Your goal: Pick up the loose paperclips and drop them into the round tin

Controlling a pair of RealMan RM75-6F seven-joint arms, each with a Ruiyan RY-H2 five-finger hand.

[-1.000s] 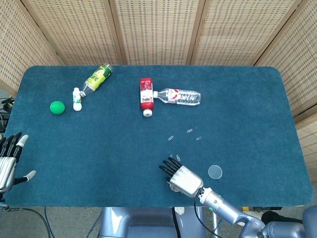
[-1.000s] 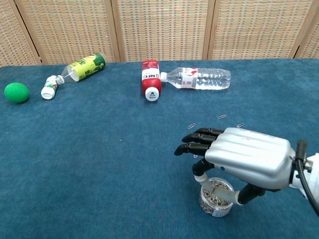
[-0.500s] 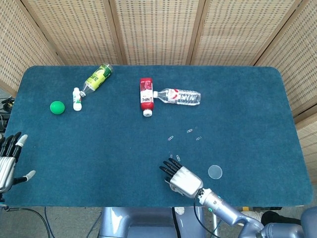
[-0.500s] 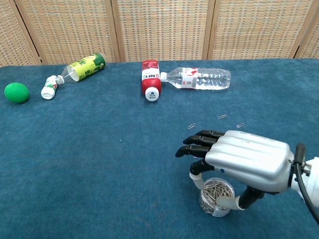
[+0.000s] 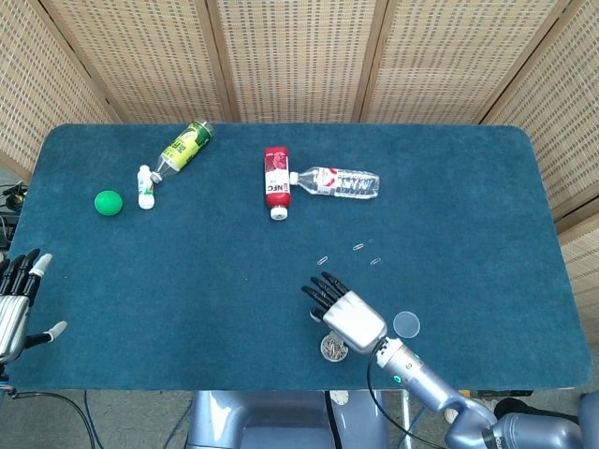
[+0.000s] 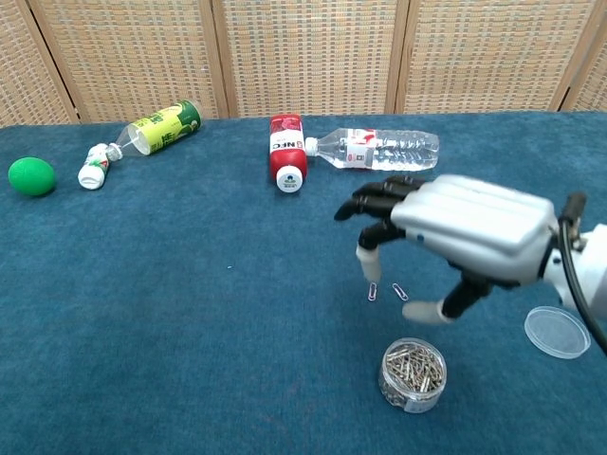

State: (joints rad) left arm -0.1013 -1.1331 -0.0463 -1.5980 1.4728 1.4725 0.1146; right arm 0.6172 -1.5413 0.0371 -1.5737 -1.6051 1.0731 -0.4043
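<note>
Since a second ago the right hand point(image 6: 455, 232) has lifted off the round tin point(image 6: 413, 374) and moved forward, away from the robot. It was low over the tin's mouth; now the tin is fully exposed just behind and below it, uncovered and well filled with clips.

Right hand state: open, fingers spread and slightly curled down, nothing visible in it. It hovers above the cloth, not touching.

Loose paperclips: two point(image 6: 384, 291) lie on the cloth directly under the fingertips point(image 6: 370, 256), between hand and tin. Three more point(image 5: 354, 253) sit further ahead of the hand, well apart from the tin, seen in the head view. The chest view hides them behind the hand.

The tin's clear lid point(image 6: 557, 332) lies flat on the cloth to the hand's right, off the tin.

Left hand point(image 5: 17, 304): parked at the far left table edge, open, holding nothing, not involved.

Further out, beyond the clips: red bottle point(image 6: 285, 152) and clear water bottle point(image 6: 375, 149) lying down; green bottle point(image 6: 157, 128), small white bottle point(image 6: 94, 167) and green ball point(image 6: 31, 176) far left. All irrelevant.

Step, my read: a drop looks done, now reaching for the next clip. Next move: carry on forward to the clips further ahead and pinch one between thumb and finger. Flat wire on cloth, so the pinch needs to be low and precise. Then back over the tin mouth and release.
</note>
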